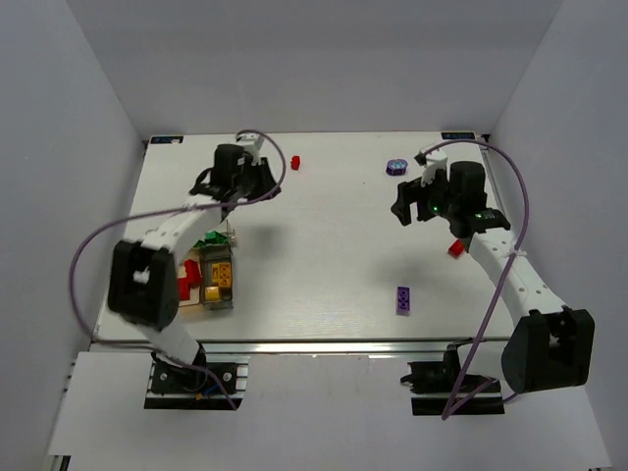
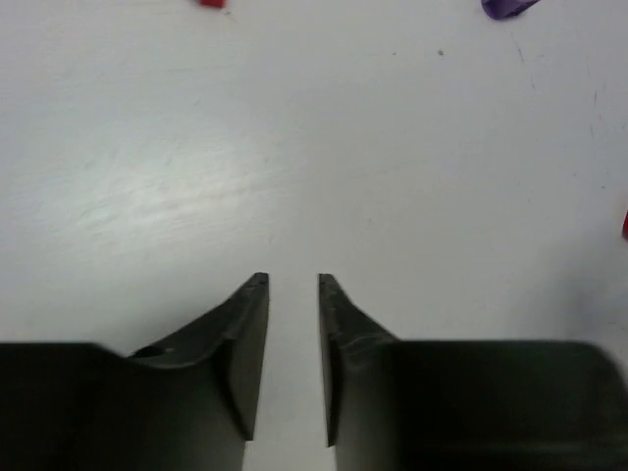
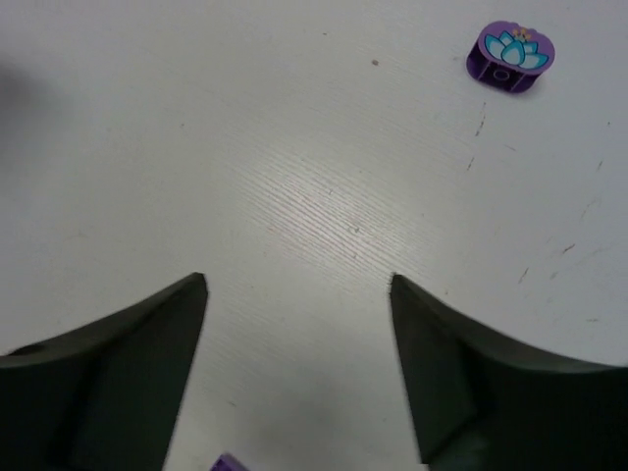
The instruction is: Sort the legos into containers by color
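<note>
We see the left gripper (image 2: 291,280) over bare white worktop (image 1: 324,255), toward the far-left part. Its dark fingers stand close together with a narrow strip of worktop showing between them and nothing held. The right gripper (image 3: 299,280) hangs over the far-right part with its fingers spread wide, also holding nothing. At the bottom edge of its wrist view we catch a sliver of purple, too little to identify.

The joined clear and tan plastic containers (image 1: 228,300) sit by the left edge, toward the near-left corner, partly hidden under the left arm. In them we make out yellow bricks (image 1: 218,275), red bricks (image 1: 186,280) beside those, and green pieces (image 1: 208,240) at the far end. We cannot tell the exact compartments.

Four legos lie loose on the worktop:
- A small red brick (image 1: 294,162) lies near the far edge, left of centre.
- A rounded purple piece with a blue-and-white flower print (image 3: 510,56) lies near the far edge, right of centre, just beyond the right gripper.
- A second red brick (image 1: 456,247) lies toward the right edge, right beside the right arm.
- A flat purple brick (image 1: 403,299) lies toward the near edge, right of centre.
</note>
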You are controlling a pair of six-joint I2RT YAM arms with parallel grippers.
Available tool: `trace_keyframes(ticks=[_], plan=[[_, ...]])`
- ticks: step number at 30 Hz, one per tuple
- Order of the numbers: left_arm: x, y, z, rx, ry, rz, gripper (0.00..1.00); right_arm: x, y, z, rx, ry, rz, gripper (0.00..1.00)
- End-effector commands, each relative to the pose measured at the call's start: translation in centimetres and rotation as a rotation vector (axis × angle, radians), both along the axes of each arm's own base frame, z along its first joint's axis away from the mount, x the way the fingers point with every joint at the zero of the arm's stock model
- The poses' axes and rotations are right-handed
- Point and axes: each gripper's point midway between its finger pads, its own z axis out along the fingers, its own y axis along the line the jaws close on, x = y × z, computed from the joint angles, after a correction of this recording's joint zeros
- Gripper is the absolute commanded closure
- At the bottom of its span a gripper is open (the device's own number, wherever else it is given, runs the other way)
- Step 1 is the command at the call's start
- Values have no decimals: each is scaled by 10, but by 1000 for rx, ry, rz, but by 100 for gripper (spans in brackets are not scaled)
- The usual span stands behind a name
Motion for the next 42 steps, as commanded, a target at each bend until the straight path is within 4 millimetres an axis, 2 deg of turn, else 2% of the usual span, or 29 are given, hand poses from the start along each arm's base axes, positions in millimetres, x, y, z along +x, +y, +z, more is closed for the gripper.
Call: trace_keyframes(ticks=[1,2,3,4,5,6,7,8,9,10,11,12,15,20,22,24,25,26,27,31,32,33,35,36,39,40,41,42], plan=[[46,-56,2,-91,-62,-277,60,8,-10,30,45,-45,2,11],[60,-60,-2,-90,-62,-274,56,10,-22,29,53,-38,-24,11],[88,-67,-6,-89,-73,-269,44,10,-25,28,59,-35,-28,11],[102,-69,-13,-80,-71,-256,22,12,-33,26,64,-28,-48,11],[117,-70,-20,-71,-71,-240,17,13,-38,25,70,-22,-59,11],[131,-72,-22,-67,-76,-230,16,13,-42,24,79,-18,-60,11],[158,-75,-34,-56,-76,-201,14,13,-43,23,84,-13,-60,11],[173,-74,-38,-37,-84,-175,13,12,-43,23,89,-12,-58,11],[183,-80,-42,-15,-91,-162,12,13,-53,23,93,-10,-78,11],[205,-82,-45,21,-114,-117,12,13,-53,23,97,-9,-78,11],[215,-79,-48,49,-131,-98,12,13,-55,24,99,-12,-80,11],[219,-81,-49,52,-147,-74,9,12,-57,24,100,-16,-86,11],[235,-65,-62,99,-187,33,9,10,-60,27,112,-26,-85,11],[243,-64,-90,124,-183,36,9,7,-58,33,133,-35,-61,11],[244,-70,-92,120,-194,31,9,6,-58,32,134,-32,-61,11],[247,-68,-96,123,-194,50,10,6,-59,33,135,-37,-63,11],[245,-76,-98,122,-195,38,12,6,-61,33,135,-36,-67,11],[247,-68,-103,147,-192,80,14,6,-61,32,137,-36,-65,11],[245,-72,-105,153,-190,79,16,5,-61,33,138,-36,-65,11],[245,-70,-112,182,-185,105,37,4,-62,33,145,-34,-61,11],[245,-68,-112,188,-188,115,56,4,-62,32,148,-29,-59,11],[243,-73,-110,189,-195,114,66,4,-62,33,148,-34,-61,11],[244,-73,-104,188,-207,120,85,3,-63,32,149,-32,-62,11],[243,-78,-100,190,-220,116,88,3,-64,31,150,-31,-63,11],[236,-87,-74,193,-258,105,97,3,-66,30,142,-35,-63,12],[230,-87,-73,188,-246,93,99,3,-66,29,135,-35,-59,12],[224,-88,-38,155,-282,87,100,2,-66,27,126,-34,-54,14],[215,-89,-27,137,-272,73,100,1,-65,26,121,-34,-43,21]])
